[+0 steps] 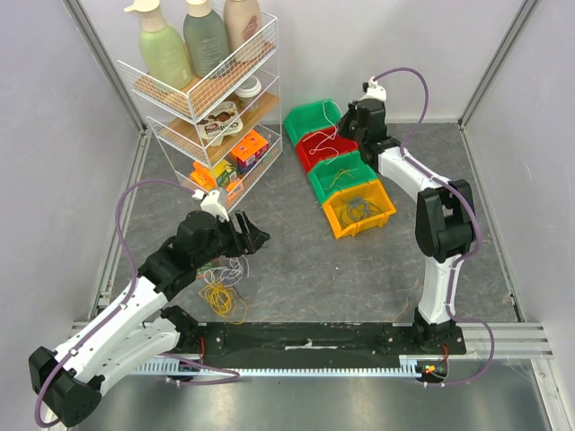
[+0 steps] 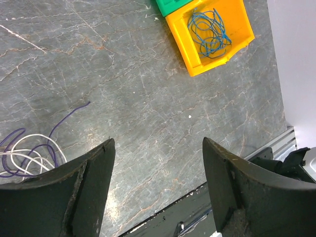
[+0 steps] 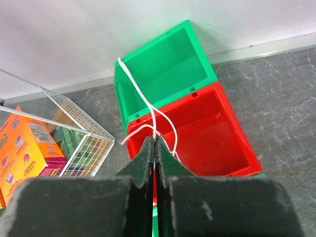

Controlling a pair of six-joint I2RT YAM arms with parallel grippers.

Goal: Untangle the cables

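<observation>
Right end effector (image 1: 349, 128), seen from above, hangs at the far side of the surface (image 1: 296, 260), over the seam between the far green bin (image 1: 305, 118) and the red bin (image 1: 313, 154), with the white cable (image 1: 331, 136) dangling under it. Down at the near left, the left end effector (image 1: 256, 235) hangs well above the surface, just beyond a small tangle (image 1: 235, 268) of white and purple strands. A yellow cable (image 1: 220, 301) lies coiled just nearer than that, and a blue cable (image 1: 359, 208) rests in the yellow bin (image 1: 382, 220) at the near end of the bin row

From the left wrist, the left end effector (image 2: 158, 182) stands wide open with only bare surface between its fingers (image 2: 89, 192); it has hold of nothing. The tangle (image 2: 29, 155) lies off to the left of them, one purple end trailing out

From the right wrist, the right end effector (image 3: 154, 143) is pinched fully closed on the white cable (image 3: 154, 123), which loops up from the tips and droops across the rim shared by the green bin (image 3: 168, 64) and the red bin (image 3: 212, 143)

My guess is that the white cable is about to be dropped into a bin, though I cannot tell which. To do it well, I would centre the tips over that bin's floor rather than its wall and go low enough that the loose ends are inside before letting go. Then lift straight up, so the thin wire does not cling and ride back out
</observation>
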